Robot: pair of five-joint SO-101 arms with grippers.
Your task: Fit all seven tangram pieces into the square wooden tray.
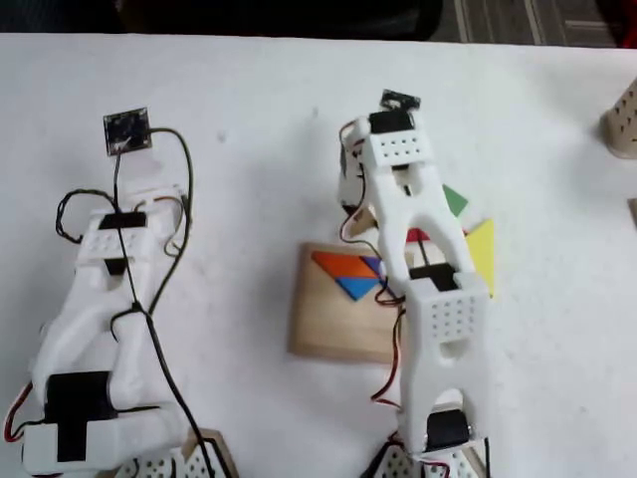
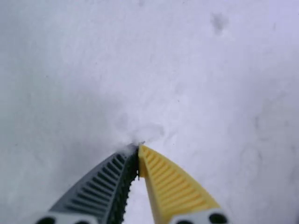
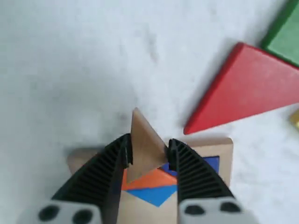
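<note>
The square wooden tray (image 1: 323, 334) lies mid-table with an orange piece (image 1: 341, 264) and a blue piece (image 1: 356, 287) in its far part. The right arm (image 1: 413, 199) stands over the tray's far right corner. My right gripper (image 3: 148, 145) is shut on a tan triangle (image 3: 142, 135), held on edge above the orange piece (image 3: 154, 179) and blue piece (image 3: 156, 195). Beyond the tray rim (image 3: 224, 147) lie a red triangle (image 3: 247, 88), a green piece (image 3: 285, 32) and a yellow triangle (image 1: 483, 254). My left gripper (image 2: 138, 148) is shut on nothing, tips on the bare table.
The left arm (image 1: 109, 269) sits folded at the table's left with its black cable looping around it. A small black square module (image 1: 126, 130) lies behind it. A beige round holder with holes stands at the right edge.
</note>
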